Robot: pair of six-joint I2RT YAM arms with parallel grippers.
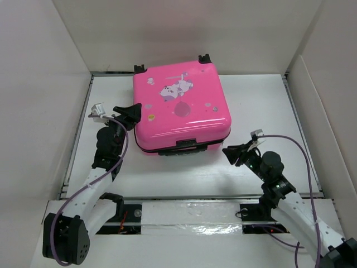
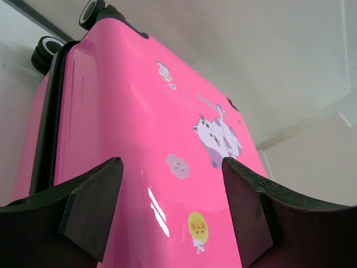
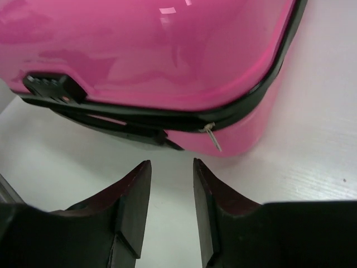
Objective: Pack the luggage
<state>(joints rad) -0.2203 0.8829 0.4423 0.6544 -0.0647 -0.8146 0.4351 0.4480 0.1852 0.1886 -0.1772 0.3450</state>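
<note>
The luggage (image 1: pixel 181 106) is a bright pink hard-shell suitcase lying flat and closed at the back middle of the white table, cartoon print up, wheels (image 1: pixel 205 58) toward the far wall. My left gripper (image 1: pixel 129 115) is open by the middle of its left side; in the left wrist view the pink lid (image 2: pixel 139 139) shows between the spread fingers of the left gripper (image 2: pixel 173 164). My right gripper (image 1: pixel 230 154) is held above the table just off the right front corner. In the right wrist view the right gripper (image 3: pixel 172 163) is open with a narrow, empty gap, a little short of the suitcase (image 3: pixel 167 50) and its zipper pull (image 3: pixel 212 137).
White walls (image 1: pixel 44 84) box in the table on the left, back and right. The suitcase's black handle (image 1: pixel 178 149) and combination lock (image 3: pixel 53 86) face the arms. A taped rail (image 1: pixel 189 215) runs along the near edge between the arm bases.
</note>
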